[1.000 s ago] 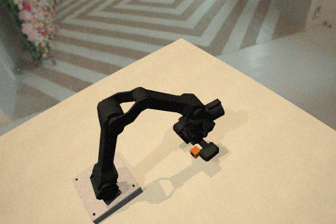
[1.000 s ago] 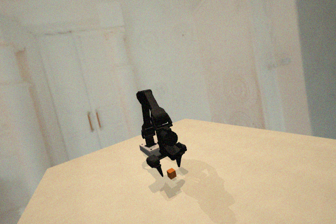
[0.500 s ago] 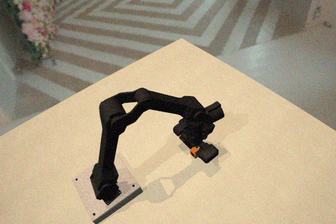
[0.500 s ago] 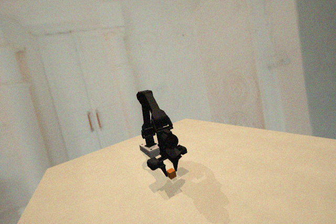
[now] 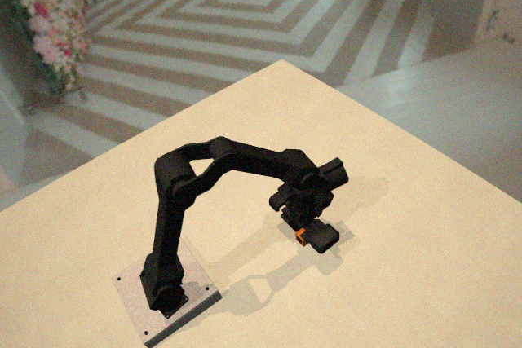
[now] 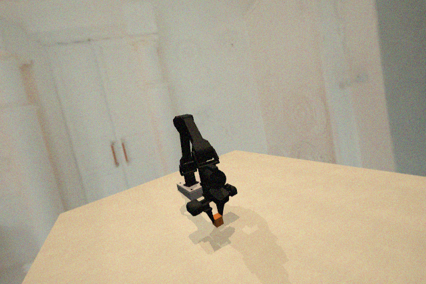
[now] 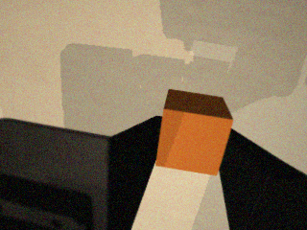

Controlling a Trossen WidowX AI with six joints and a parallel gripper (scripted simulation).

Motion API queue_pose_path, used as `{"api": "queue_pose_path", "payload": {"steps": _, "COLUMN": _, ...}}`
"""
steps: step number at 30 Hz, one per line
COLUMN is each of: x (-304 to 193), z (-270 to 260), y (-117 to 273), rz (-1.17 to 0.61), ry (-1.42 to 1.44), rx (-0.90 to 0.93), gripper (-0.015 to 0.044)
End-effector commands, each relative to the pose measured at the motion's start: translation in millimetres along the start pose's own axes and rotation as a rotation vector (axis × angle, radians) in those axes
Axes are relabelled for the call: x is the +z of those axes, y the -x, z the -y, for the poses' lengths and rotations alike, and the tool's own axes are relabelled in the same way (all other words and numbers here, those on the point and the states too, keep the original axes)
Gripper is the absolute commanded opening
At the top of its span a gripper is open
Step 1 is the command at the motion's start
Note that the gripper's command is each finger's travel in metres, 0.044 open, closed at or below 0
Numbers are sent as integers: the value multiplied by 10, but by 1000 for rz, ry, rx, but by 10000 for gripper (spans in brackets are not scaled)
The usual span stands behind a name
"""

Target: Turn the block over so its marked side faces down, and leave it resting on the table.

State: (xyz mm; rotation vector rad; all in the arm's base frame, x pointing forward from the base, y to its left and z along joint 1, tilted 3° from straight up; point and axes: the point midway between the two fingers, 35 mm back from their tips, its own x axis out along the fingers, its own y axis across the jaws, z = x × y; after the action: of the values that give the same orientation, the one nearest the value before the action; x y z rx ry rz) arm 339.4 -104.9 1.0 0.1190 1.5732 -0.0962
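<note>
Block clamped in part-closed gripper; dark-brown face plain in wrist view, top view mostly shows orange.

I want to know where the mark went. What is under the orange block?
Tabletop shows around the block; its underside is hidden, so I can't tell whether the mark is there.
</note>
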Motion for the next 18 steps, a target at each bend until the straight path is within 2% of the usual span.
{"api": "queue_pose_path", "payload": {"steps": 1, "x": 2, "z": 4, "y": -6, "rz": 0, "ry": -4, "rx": -4, "gripper": 32}}
{"api": "queue_pose_path", "payload": {"steps": 3, "x": 2, "z": 4, "y": 6, "rz": 0, "ry": -4, "rx": -4, "gripper": 0}}
{"api": "queue_pose_path", "payload": {"steps": 8, "x": 4, "z": 4, "y": 283, "rz": 0, "ry": -4, "rx": -4, "gripper": 0}}
{"api": "queue_pose_path", "payload": {"steps": 18, "x": 16, "z": 7, "y": 259, "rz": 71, "ry": -6, "rx": -2, "gripper": 0}}
